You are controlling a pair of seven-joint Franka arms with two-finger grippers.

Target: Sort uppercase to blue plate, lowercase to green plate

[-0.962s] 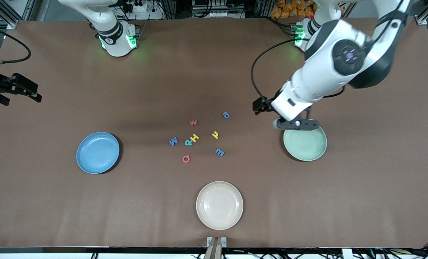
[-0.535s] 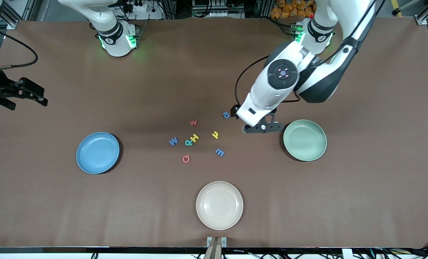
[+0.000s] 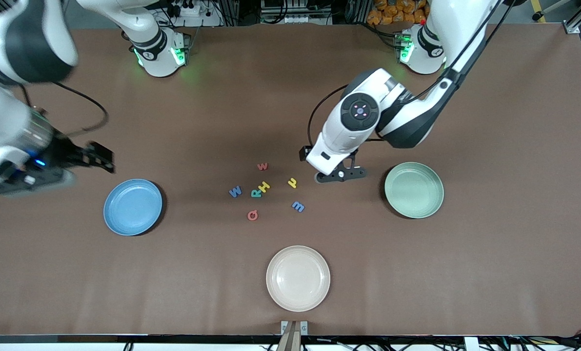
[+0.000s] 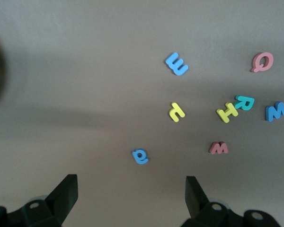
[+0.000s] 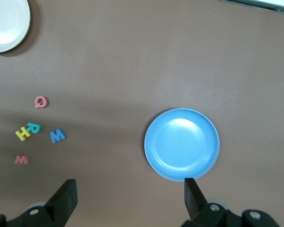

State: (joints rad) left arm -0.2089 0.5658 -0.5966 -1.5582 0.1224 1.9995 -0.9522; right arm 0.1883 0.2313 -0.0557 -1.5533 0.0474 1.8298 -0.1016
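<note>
The letters lie mid-table: blue W (image 3: 235, 191), green R (image 3: 255, 193), yellow H (image 3: 264, 186), red Q (image 3: 252, 215), red w (image 3: 263, 166), yellow u (image 3: 292, 183) and blue m (image 3: 298, 206). The blue a (image 4: 140, 156) shows only in the left wrist view; the left arm hides it from the front. My left gripper (image 3: 340, 174) hangs open and empty over the table by that a, between the letters and the green plate (image 3: 413, 190). My right gripper (image 3: 29, 181) hangs open and empty beside the blue plate (image 3: 132, 207), toward the right arm's end of the table.
A cream-white plate (image 3: 297, 278) sits nearer the front camera than the letters. In the right wrist view the blue plate (image 5: 181, 144) lies just off one fingertip, with the W (image 5: 57, 135) and Q (image 5: 40, 101) farther off.
The left arm swung from above the green plate toward the letters and now covers the blue a. The right arm came in from the table's end toward the blue plate. Both grippers stayed open.
</note>
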